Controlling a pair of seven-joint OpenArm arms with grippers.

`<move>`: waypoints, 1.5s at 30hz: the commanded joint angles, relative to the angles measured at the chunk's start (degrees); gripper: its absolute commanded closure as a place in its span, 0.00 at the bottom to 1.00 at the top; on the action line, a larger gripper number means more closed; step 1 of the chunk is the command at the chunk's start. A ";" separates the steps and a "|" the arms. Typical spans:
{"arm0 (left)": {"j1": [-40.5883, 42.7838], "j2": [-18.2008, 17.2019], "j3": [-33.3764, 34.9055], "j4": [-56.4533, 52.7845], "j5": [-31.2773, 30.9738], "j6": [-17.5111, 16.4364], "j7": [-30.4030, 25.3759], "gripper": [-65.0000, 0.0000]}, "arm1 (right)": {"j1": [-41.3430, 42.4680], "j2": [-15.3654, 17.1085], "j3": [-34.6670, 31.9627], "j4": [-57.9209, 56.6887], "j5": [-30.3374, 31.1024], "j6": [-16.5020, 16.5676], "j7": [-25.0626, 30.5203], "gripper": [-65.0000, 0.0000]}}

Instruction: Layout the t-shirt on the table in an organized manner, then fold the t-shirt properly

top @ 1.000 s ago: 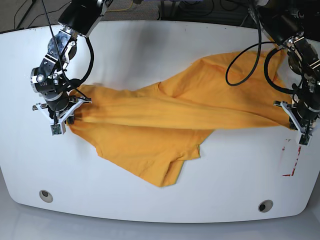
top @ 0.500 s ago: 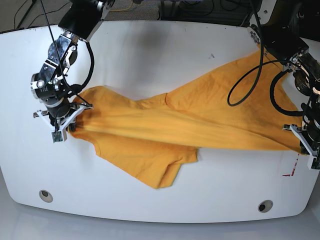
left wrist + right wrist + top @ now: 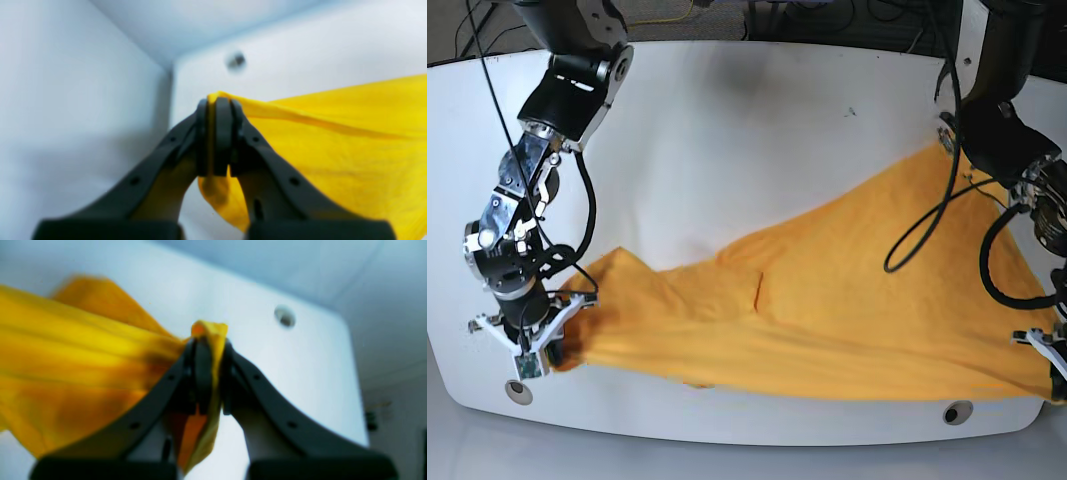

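The orange-yellow t-shirt [image 3: 827,320] is stretched across the front half of the white table [image 3: 727,130], from the left front corner up to the right edge. My right gripper [image 3: 530,362], at the base view's left, is shut on one end of the cloth; the right wrist view shows it [image 3: 208,340] pinching a bunched edge of the shirt [image 3: 83,356]. My left gripper [image 3: 1057,372], at the base view's right, is shut on the other end; the left wrist view shows it [image 3: 217,103] clamping a thin fold of the shirt [image 3: 333,150]. The cloth between them is taut.
Two grey grommet holes sit near the front edge, one at the left [image 3: 518,391] and one at the right [image 3: 957,412]. One grommet shows in each wrist view [image 3: 236,61] [image 3: 284,315]. Black cables [image 3: 927,220] hang from the left arm above the shirt.
Both grippers have moved toward the table's front edge, dragging the shirt with them. The bunched lower part is mostly hidden behind the raised cloth and the shirt now covers the red mark.
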State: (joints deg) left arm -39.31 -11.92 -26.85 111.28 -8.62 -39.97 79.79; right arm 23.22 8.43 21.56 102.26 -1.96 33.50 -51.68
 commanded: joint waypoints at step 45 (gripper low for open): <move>-8.21 -1.13 2.63 -1.44 -0.12 -0.03 0.21 0.99 | 7.41 10.70 -9.47 3.54 0.59 3.56 -7.09 0.98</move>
State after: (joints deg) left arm -49.08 -12.32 -23.79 107.83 -8.84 -39.90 81.14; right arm 32.73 18.50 10.22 103.07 -0.64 37.69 -59.55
